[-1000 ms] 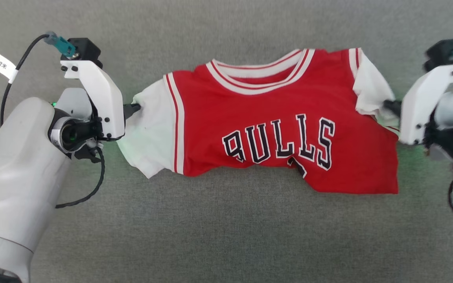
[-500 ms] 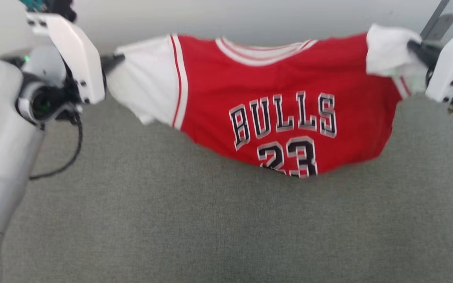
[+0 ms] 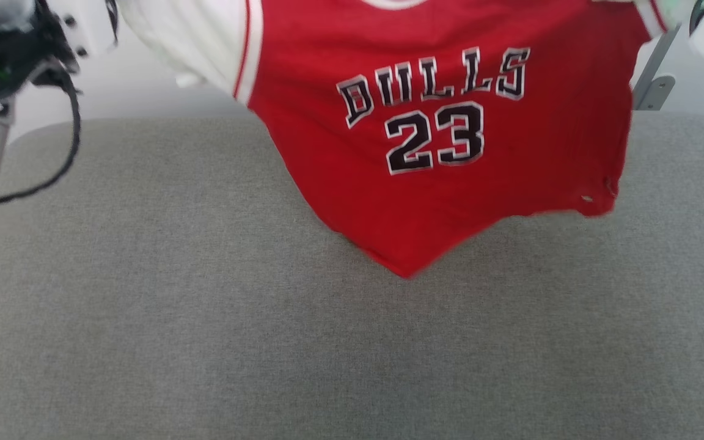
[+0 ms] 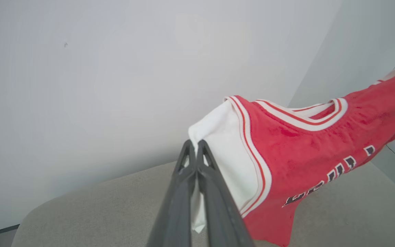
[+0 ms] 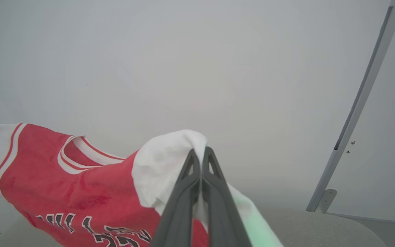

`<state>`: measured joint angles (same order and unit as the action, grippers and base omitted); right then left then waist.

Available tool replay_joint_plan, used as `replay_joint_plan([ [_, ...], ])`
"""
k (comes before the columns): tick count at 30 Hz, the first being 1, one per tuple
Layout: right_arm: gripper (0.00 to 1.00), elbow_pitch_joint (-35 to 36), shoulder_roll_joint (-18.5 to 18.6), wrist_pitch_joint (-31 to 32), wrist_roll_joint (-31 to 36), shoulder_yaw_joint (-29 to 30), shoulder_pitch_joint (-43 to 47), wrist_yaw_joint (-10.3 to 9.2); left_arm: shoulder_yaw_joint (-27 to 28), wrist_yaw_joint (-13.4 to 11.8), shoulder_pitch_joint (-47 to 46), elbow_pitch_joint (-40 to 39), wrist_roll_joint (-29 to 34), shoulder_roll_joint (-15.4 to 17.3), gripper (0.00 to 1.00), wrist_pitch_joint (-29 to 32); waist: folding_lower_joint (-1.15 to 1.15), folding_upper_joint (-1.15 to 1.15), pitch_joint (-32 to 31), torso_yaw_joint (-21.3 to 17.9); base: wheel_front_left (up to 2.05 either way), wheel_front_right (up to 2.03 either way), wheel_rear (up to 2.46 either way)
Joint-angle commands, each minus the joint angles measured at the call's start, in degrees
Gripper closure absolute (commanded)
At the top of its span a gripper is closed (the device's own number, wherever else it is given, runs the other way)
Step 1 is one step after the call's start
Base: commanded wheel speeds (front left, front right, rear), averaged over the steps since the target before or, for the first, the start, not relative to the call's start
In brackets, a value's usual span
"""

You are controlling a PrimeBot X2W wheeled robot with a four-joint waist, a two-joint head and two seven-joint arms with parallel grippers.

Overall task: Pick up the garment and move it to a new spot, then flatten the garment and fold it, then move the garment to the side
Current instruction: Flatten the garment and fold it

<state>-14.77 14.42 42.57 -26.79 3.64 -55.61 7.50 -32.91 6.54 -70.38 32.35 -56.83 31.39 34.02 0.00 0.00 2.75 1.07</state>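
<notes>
Left wrist view: pinching the garment (image 4: 307,151) by soft white sleeve in clenched left gripper (image 4: 195,146). Draping limp, red, over broad flat grey woven surface (image 3: 205,342) (hem tapering to a point). Clamping opposite sleeve in right gripper (image 5: 200,153).

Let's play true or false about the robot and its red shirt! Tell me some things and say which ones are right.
1. The shirt lies flat on the grey cushion. False: it is held up and hangs down from its sleeves.
2. The left fingers are shut on a white sleeve. True.
3. The number on the shirt is 45. False: it is 23.
4. The right fingers are shut on the other white sleeve. True.
</notes>
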Motion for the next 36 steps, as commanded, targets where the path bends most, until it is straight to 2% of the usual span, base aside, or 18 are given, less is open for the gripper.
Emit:
replay_joint_plan([
  [1,1.00,0.2,-0.4,-0.1,0.2,0.2,-1.0,-0.02,0.5,-0.3,-1.0,-0.2,0.1,0.2,1.00,-0.4,0.00,0.00,-0.2,-0.1,0.00,0.00,0.00],
  [8,1.00,-1.0,-1.9,-1.6,2.5,1.1,-4.4,-0.02,1.0,-0.3,-4.4,-0.8,1.8,0.7,1.00,-2.9,0.00,0.00,0.6,-0.3,0.00,0.00,0.00],
  [16,1.00,-6.6,-2.6,-8.1,4.6,-0.8,-9.4,-0.02,0.9,0.3,-8.7,1.7,5.6,0.2,1.00,-10.6,0.00,0.00,6.9,-0.6,0.00,0.00,0.00],
  [22,1.00,-13.0,-2.8,-18.7,8.7,-3.4,-16.1,-0.02,0.9,0.4,-15.4,6.1,10.2,-0.8,1.00,-20.5,0.00,0.00,13.1,-0.7,0.00,0.00,0.00],
  [27,1.00,-17.4,-2.0,-32.3,14.4,-6.4,-22.1,-0.02,0.1,0.6,-21.4,8.0,15.6,-1.5,1.00,-33.2,0.00,0.00,17.0,-0.3,0.00,0.00,0.00],
  [28,1.00,-17.4,-2.0,-32.3,14.4,-6.4,-22.1,-0.02,0.1,0.6,-21.4,8.0,15.6,-1.5,1.00,-33.2,0.00,0.00,17.0,-0.3,0.00,0.00,0.00],
  [31,1.00,-20.2,-1.3,-40.3,18.0,-7.7,-24.9,-0.02,-0.4,0.8,-23.6,8.7,17.9,-2.0,1.00,-40.8,0.00,0.00,18.6,0.3,0.00,0.00,0.00],
  [32,1.00,-21.6,-1.1,-41.9,18.9,-8.0,-25.3,-0.03,-0.5,0.8,-24.1,8.8,18.1,-2.2,1.00,-43.3,0.00,0.00,19.1,0.5,0.00,0.00,0.00],
  [36,1.00,-26.9,-1.1,-45.2,21.0,-9.4,-25.9,-0.02,-2.6,0.9,-22.0,9.5,17.6,-2.7,1.00,-46.9,0.00,0.00,20.1,1.5,0.00,0.00,0.00],
])
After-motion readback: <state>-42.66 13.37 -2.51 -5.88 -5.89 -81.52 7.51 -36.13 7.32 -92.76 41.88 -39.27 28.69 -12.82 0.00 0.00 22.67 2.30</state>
